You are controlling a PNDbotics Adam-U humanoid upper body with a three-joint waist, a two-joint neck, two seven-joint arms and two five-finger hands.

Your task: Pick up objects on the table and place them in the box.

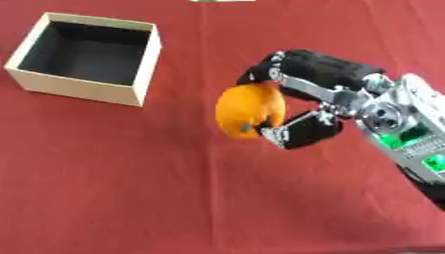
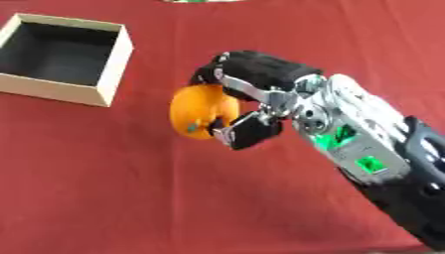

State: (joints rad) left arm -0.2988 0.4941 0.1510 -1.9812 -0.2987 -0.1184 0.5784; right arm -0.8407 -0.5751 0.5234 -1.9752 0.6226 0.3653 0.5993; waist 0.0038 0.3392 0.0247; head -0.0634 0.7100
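An orange (image 1: 247, 111) is held over the red tablecloth (image 1: 130, 188) near the middle of the view. My right hand (image 1: 306, 94) comes in from the right and is shut on it, fingers curled over its top and thumb (image 1: 300, 130) under its near side. The orange is clear of the cloth. The box (image 1: 87, 58), tan cardboard with a black inside, stands open-topped at the upper left, well apart from the orange. Nothing shows inside it. My left hand appears in neither view.
A strip of something white and green (image 1: 222, 1) shows at the top edge. My right forearm (image 2: 382, 163), silver with green lights, fills the lower right.
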